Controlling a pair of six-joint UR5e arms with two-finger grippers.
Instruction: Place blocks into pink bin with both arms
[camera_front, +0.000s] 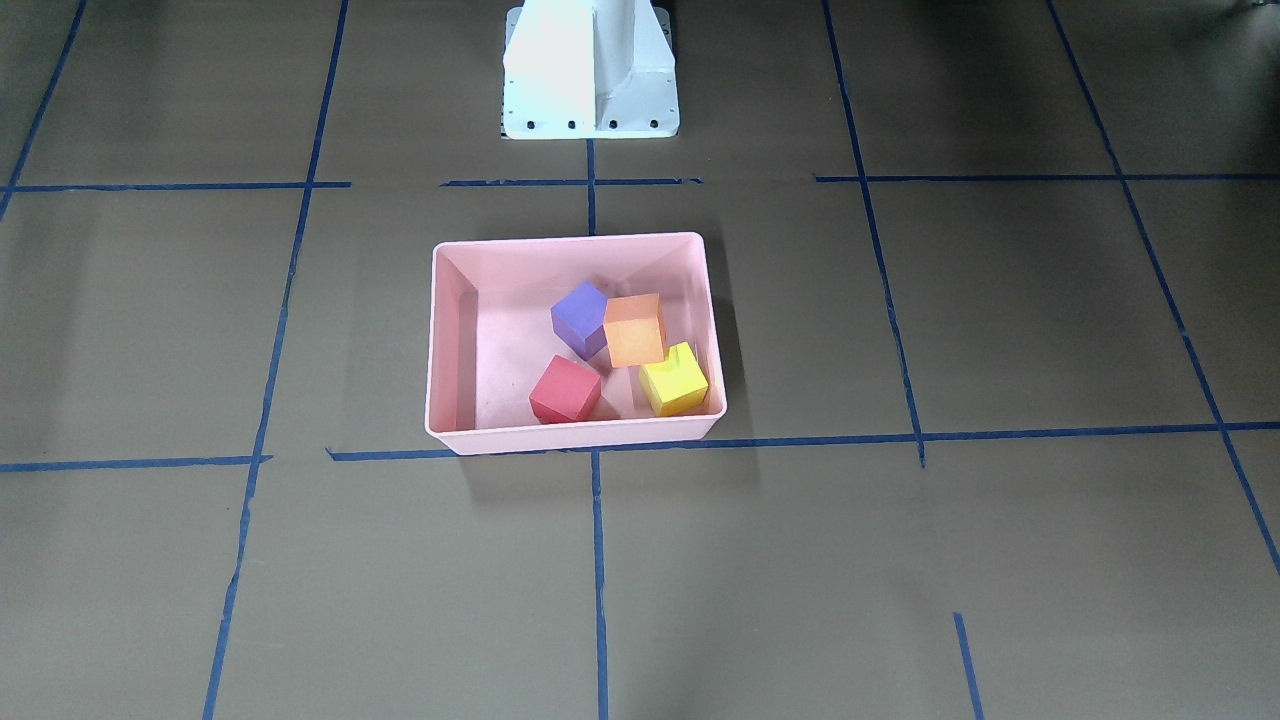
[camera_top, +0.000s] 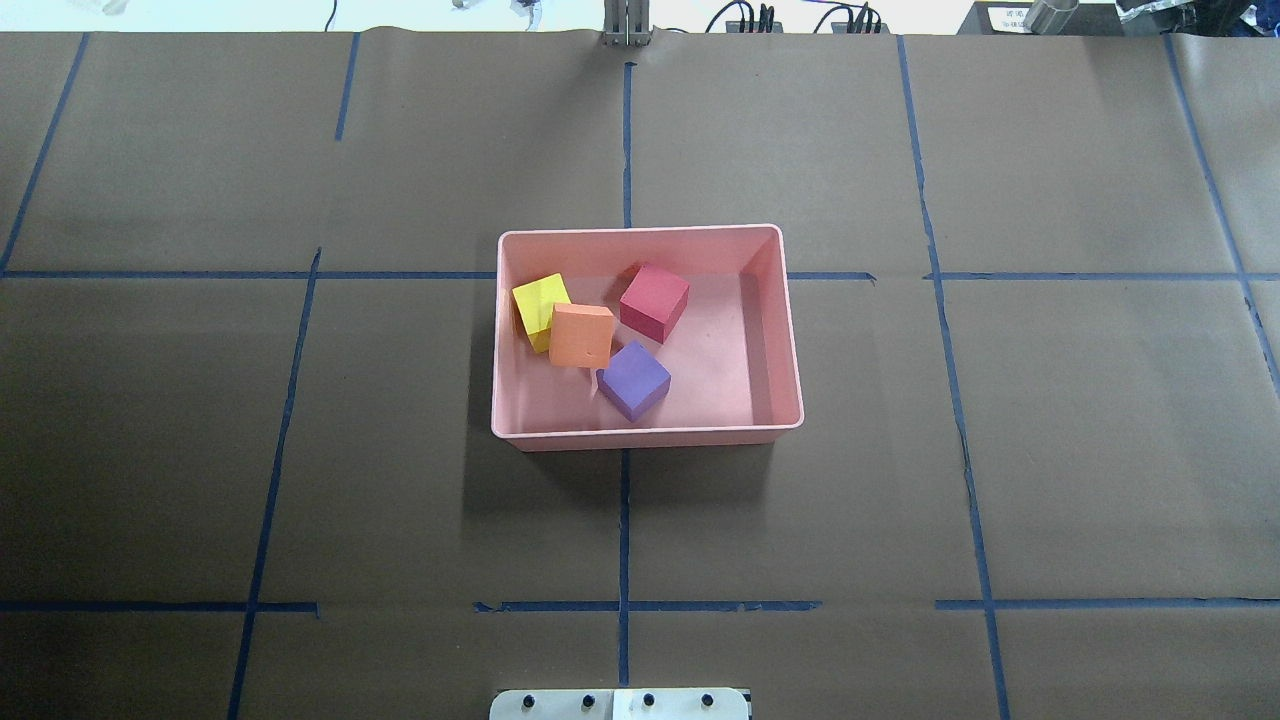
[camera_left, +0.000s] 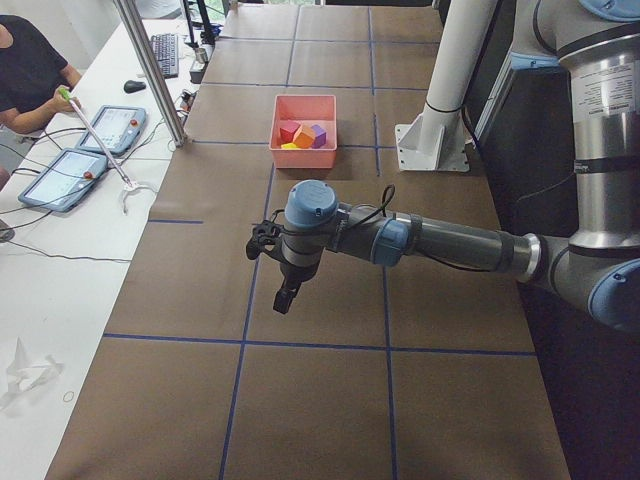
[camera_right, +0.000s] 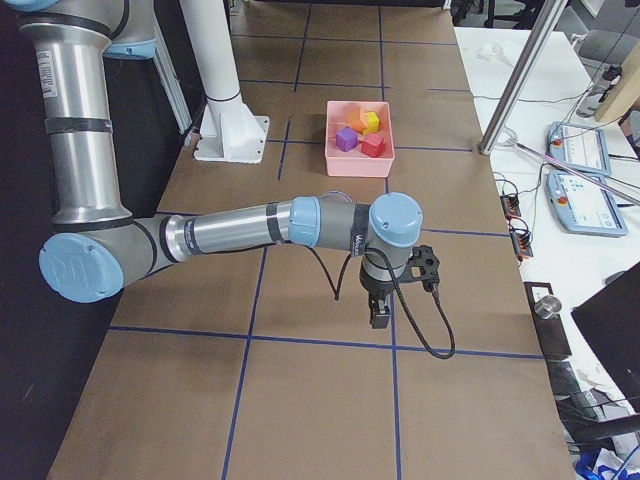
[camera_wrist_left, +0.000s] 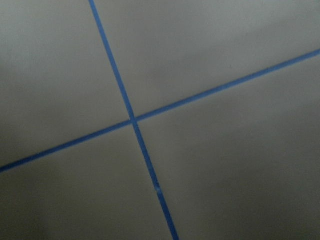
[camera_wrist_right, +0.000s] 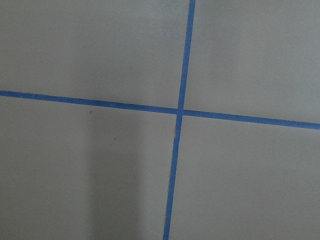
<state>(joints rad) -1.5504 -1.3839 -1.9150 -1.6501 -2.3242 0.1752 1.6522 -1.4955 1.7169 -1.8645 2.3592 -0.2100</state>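
The pink bin (camera_top: 640, 433) stands at the table's middle and holds all the blocks: the red block (camera_top: 654, 300), the purple block (camera_top: 634, 380), the orange block (camera_top: 581, 336) and the yellow-green block (camera_top: 540, 308). The orange block leans on the yellow-green one. The bin also shows in the front-facing view (camera_front: 575, 433). My left gripper (camera_left: 287, 298) hangs over bare table far from the bin, seen only in the exterior left view. My right gripper (camera_right: 380, 316) likewise shows only in the exterior right view. I cannot tell whether either is open or shut. Both wrist views show only tape lines.
Brown paper with blue tape lines (camera_top: 624, 520) covers the table. The white pedestal base (camera_front: 590, 70) stands behind the bin. A side bench (camera_left: 60, 200) holds tablets and cables, with an operator (camera_left: 30, 70) seated there. A metal post (camera_left: 150, 70) rises at the table's edge.
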